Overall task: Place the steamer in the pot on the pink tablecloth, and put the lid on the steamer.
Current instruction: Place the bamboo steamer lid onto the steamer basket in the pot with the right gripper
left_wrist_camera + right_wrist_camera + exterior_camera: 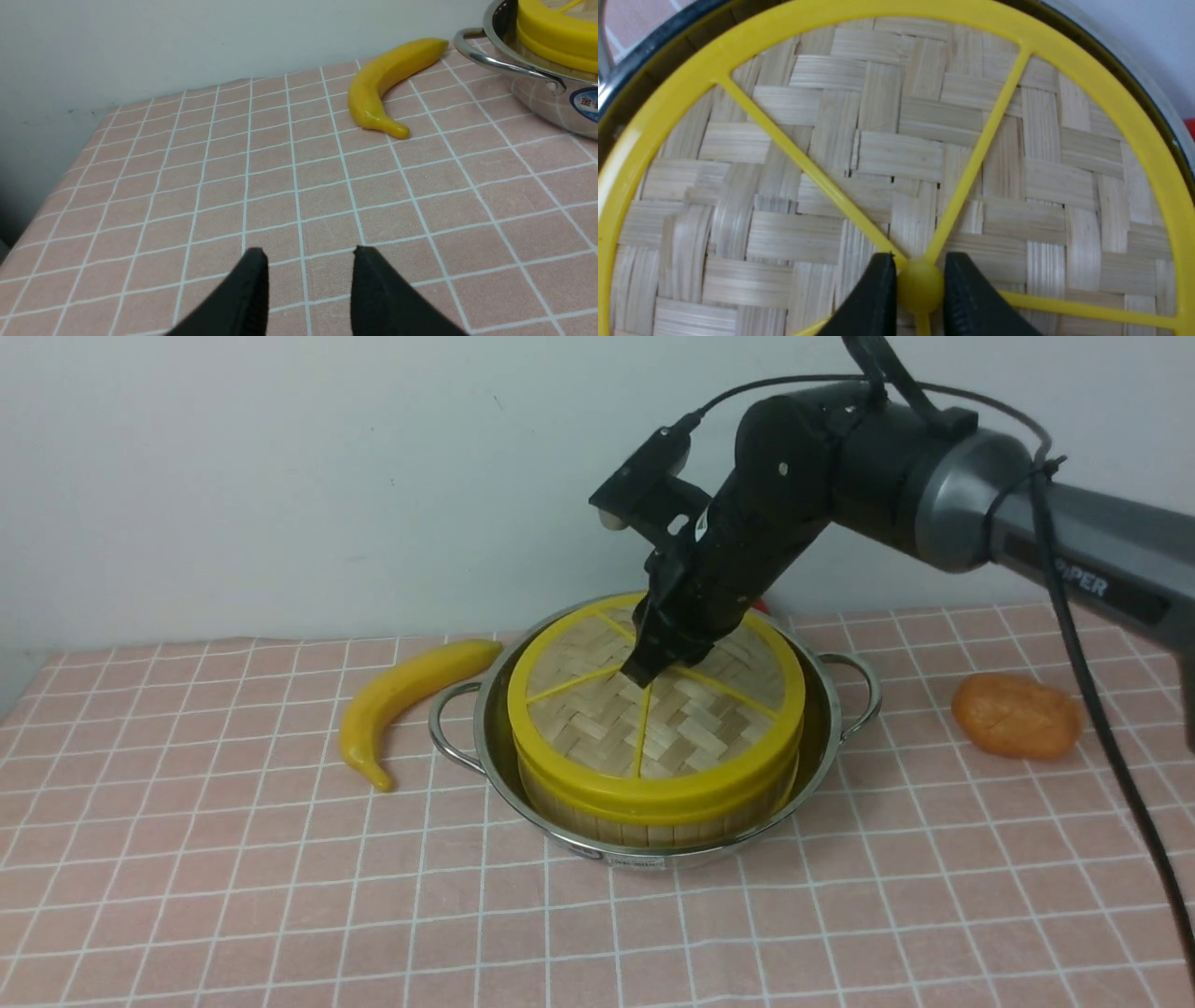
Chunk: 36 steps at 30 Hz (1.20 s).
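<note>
My right fingers [873, 298] pinch the centre knob of the lid [653, 709], which caps the steamer [644, 831] inside the pot [820, 719] on the pink tablecloth [280, 896], with a banana [401, 695] at the pot's nine o'clock. My left fingers [247, 289] hang parted, empty.

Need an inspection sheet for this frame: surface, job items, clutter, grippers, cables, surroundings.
Surface: pink grid tablecloth, lying flat.
Job's things: pot stands on the cloth; steamer sits inside it; lid rests on the steamer.
Clutter: banana by the pot's left handle; orange lump to its right, apart; red object behind the pot, mostly hidden.
Grippers: right gripper closed on the lid's knob; left gripper open over bare cloth, holding nothing.
Cables: black cable runs along the right arm and hangs down.
Surroundings: plain pale wall; nothing else seen.
</note>
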Each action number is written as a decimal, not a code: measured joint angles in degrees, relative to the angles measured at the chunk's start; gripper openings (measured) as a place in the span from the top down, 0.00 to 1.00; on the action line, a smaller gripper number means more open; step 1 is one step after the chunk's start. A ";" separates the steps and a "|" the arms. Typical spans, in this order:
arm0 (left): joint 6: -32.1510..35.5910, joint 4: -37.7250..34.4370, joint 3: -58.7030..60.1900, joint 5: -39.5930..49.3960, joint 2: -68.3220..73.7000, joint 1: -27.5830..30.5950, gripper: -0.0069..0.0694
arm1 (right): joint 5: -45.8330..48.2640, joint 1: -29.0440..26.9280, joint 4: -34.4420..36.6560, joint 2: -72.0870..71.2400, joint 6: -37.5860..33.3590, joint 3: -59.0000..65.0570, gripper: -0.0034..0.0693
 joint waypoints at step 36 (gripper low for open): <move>0.00 0.00 0.00 0.00 0.00 0.00 0.59 | 2.35 -1.65 2.70 0.00 -0.71 0.00 0.75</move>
